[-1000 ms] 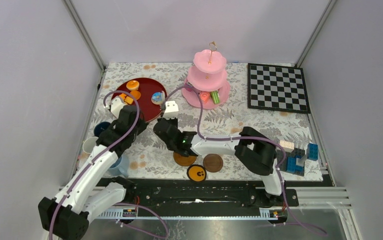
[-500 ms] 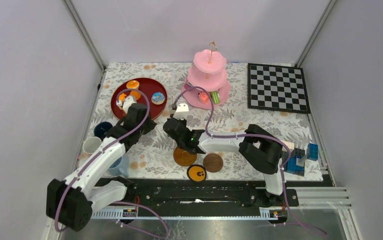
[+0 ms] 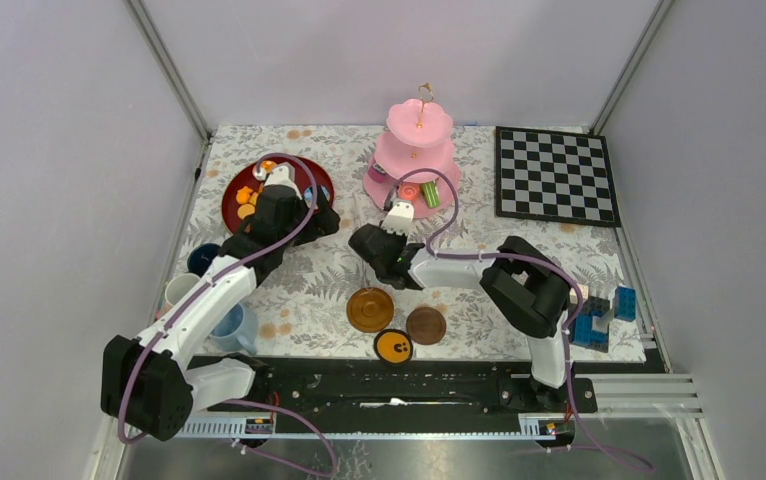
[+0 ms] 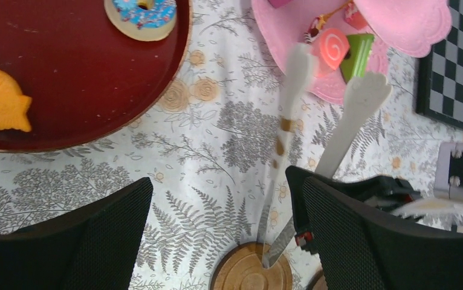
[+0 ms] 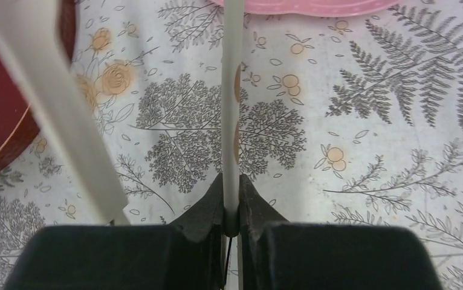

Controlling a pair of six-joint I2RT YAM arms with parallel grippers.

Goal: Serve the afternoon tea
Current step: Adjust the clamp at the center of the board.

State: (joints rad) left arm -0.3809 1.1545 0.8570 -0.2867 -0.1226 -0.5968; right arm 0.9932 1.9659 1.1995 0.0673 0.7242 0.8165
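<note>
Reaching with the left arm from its base at the lower left of the overhead view diagonally to the upper left, bent sharply at the elbow, wrist high over the right side of the red tray (image 4: 84, 72). Hanging there with the left gripper (image 4: 226, 187) empty, black fingers (image 4: 96, 241) spread wide, patterned cloth showing between them. On the tray, upper left of the left wrist view: a fish-shaped orange pastry (image 4: 2, 103) and a blue-iced doughnut (image 4: 141, 15).

Folding the right arm sharply: up from the base at the lower right, bent at the elbow in the right middle, then stretched leftward to the centre of the overhead view, wrist turned up towards the pink cake stand (image 3: 404, 158). Clamped with the right gripper (image 5: 231, 208) on one thin blade of white tongs (image 4: 362, 99), jaws pressed together on it at the bottom centre of the right wrist view, the other blade slanting off to the upper left. Pointing the tong tips at the stand's lowest tier, upper right of the left wrist view, close to a pink swirl roll (image 4: 332, 49) and a green pastry (image 4: 357, 54); touching or not, cannot tell.

Lower centre of the overhead view: two brown saucers (image 3: 370, 309) side by side on the cloth, below the right forearm. Left edge, beside the left arm: dark-blue cup (image 3: 202, 258), white cup (image 3: 179, 290), light-blue cup (image 3: 237, 325). Upper right: chessboard (image 3: 556, 175).
</note>
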